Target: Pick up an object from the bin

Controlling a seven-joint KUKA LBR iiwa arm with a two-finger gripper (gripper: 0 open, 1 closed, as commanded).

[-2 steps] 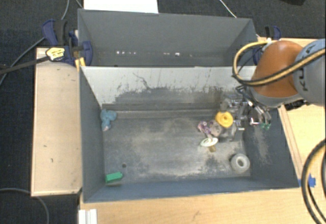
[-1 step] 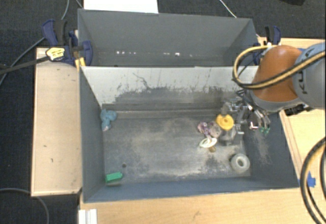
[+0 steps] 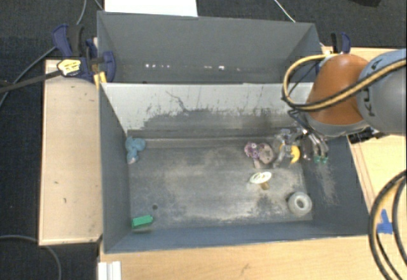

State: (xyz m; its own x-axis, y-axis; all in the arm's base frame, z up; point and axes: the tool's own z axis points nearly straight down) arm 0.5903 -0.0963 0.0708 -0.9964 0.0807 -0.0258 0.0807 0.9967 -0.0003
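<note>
Arm [image 3: 381, 91] reaching in from right, orange-covered wrist [image 3: 337, 91], tool [image 3: 299, 148] pointing down

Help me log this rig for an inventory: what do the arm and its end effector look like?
The arm is grey with a rounded body. A glossy orange cover domes over its wrist, and black-and-yellow cables loop around that cover. The end effector below is small, made of dark and silvery metal parts.

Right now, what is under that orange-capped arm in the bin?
Below the arm a small yellow thing peeks out, beside a purple lump. The bin floor around them is mostly in plain view.
</note>
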